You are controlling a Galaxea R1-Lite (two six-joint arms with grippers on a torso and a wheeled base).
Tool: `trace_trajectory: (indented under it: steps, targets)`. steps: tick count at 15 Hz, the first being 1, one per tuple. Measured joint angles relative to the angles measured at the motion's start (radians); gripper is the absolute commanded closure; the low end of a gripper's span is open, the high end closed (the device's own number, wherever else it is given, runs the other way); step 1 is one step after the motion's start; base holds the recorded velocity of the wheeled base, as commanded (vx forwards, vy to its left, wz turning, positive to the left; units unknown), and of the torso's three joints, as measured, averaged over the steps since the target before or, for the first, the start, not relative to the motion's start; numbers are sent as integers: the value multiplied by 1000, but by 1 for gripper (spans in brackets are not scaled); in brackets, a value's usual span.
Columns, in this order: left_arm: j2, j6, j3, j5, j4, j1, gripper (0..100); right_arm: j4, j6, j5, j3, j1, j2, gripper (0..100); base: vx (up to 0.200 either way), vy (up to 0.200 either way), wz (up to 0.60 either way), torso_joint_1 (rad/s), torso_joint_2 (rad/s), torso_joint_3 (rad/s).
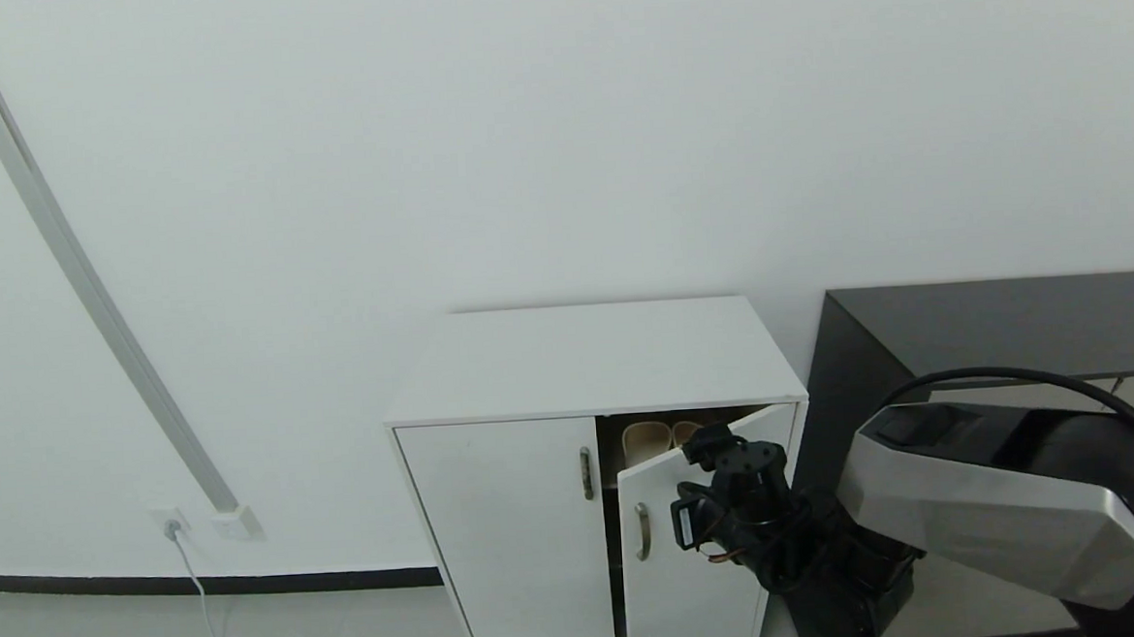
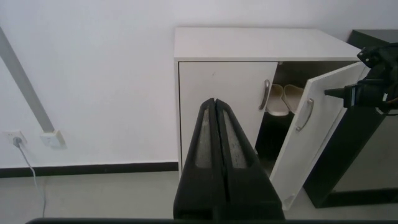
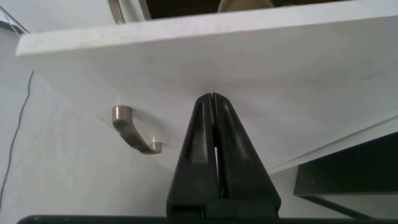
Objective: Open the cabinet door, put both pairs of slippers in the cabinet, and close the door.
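Cabinet: the white cabinet [image 1: 588, 356] stands against the wall. Its left door [image 1: 501, 536] is closed and its right door [image 1: 668, 609] stands partly open.
Slippers: beige slippers [image 1: 659, 440] lie on an upper shelf inside, seen through the gap. I can make out one pair, and I cannot tell whether a second pair is in there.
Door, handling: it looks like a stiff painted board on side hinges. It is probably light and free-swinging, so a gentle push should be enough. The face is smooth, so a tip pressed at a slant could skid across it.
Where to take hold: for closing, press flat on the outer face towards the free edge, above the metal bow handle [image 1: 642, 531], where leverage is best. The handle itself suits pulling, not pushing.
Right tool: the right tool [image 3: 213, 98] has its fingers pressed together with nothing between them. Its tips are at the door's outer face, near the top edge.
Right arm pose: it reaches forward from the right side, wrist angled in at the door, which fits shutting it.
Left tool: the left tool [image 2: 215, 102] is closed tight and empty. It is held well apart from the cabinet and aimed at the left door.
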Motion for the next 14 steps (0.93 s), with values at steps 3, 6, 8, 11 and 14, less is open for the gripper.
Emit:
trace_trajectory:
  steps: [3,6,8,11,14]
  targets:
    - [0,0,0,0,0,0,100,21,-2,0,-48,-9,20,100,0,0,0,0,0,0]
    - [0,0,0,0,0,0,100,70,-7,1,-109,-15,37,100,0,0,0,0,0,0]
    - [0,0,0,0,0,0,100,103,-8,1,-147,-21,46,100,0,0,0,0,0,0]
    - [0,0,1,0,0,0,100,143,-8,1,-195,-33,60,100,0,0,0,0,0,0]
    - [0,0,1,0,0,0,100,175,-8,1,-256,-46,82,100,0,0,0,0,0,0]
